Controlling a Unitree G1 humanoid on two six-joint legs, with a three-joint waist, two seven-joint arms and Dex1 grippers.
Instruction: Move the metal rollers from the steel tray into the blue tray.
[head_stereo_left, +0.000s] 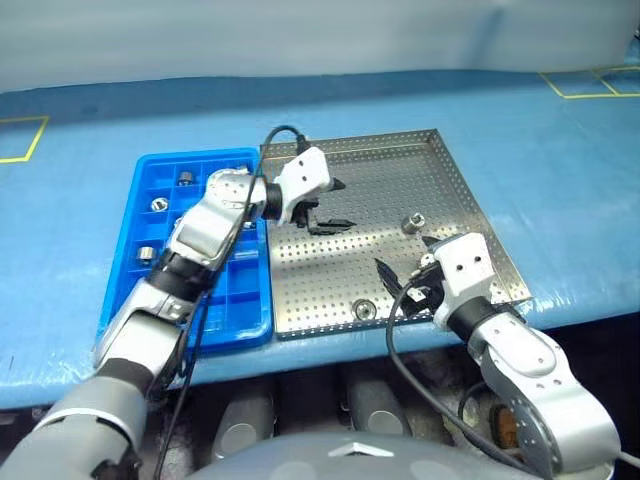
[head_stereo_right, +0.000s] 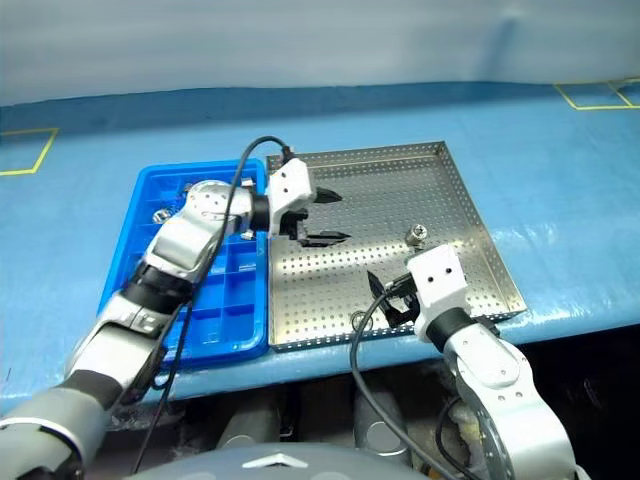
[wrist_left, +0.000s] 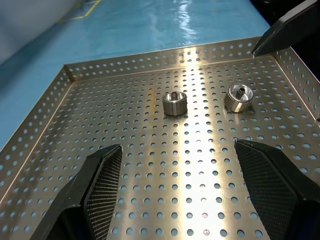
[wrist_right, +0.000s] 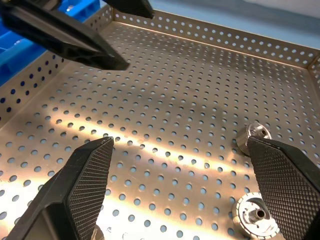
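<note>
The steel tray (head_stereo_left: 400, 170) lies in the middle of the blue table, with the blue tray (head_stereo_left: 240, 310) against its left side. Three metal rollers rest on the steel tray's perforated floor, two toward the right (head_stereo_left: 412, 221) and one by the front rim (head_stereo_left: 365, 309). Several more rollers (head_stereo_left: 159, 204) sit in the blue tray's compartments. My left gripper (head_stereo_left: 332, 205) hovers open and empty over the steel tray's left half, pointing right toward two rollers (wrist_left: 174, 103). My right gripper (head_stereo_left: 405, 265) is open and empty above the tray's front right, with two rollers (wrist_right: 254, 135) just beyond its right finger.
The steel tray's low perforated rims (wrist_left: 165, 57) enclose the rollers. In the right wrist view the left gripper's black fingers (wrist_right: 65, 35) cross over the tray's far left. Yellow tape marks (head_stereo_left: 585, 82) lie far back on the table. The table's front edge runs just below both trays.
</note>
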